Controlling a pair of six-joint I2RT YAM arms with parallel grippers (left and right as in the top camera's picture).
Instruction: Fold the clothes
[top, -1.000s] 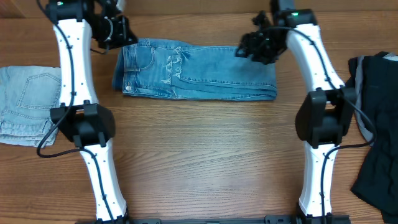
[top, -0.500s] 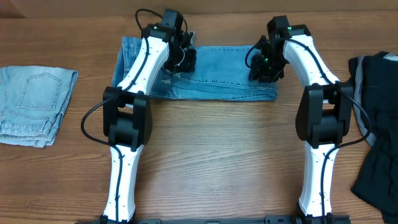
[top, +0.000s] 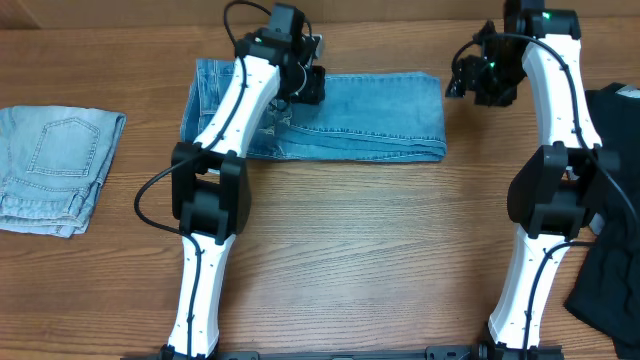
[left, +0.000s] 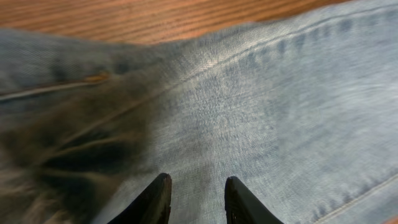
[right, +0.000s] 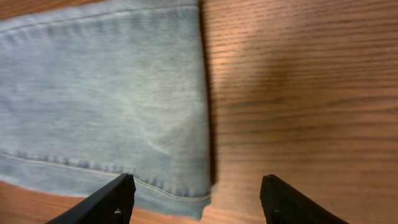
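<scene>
Denim is lying flat along the far side of the table. The medium-blue jeans are stretching left to right, waist at the left and leg ends at the right. My left gripper is sitting close above the middle of the jeans. Its fingers are parted only narrowly and pinching nothing, with cloth showing in the gap. My right gripper is hanging just past the leg ends over bare wood, spread wide and empty. In its wrist view the hem is running down the middle, between the fingers. I am judging the right arm nearer the hem; it needs to come leftward to take it. I am counting one blue pair, one paler pair folded far left, and one black garment at the right edge.
</scene>
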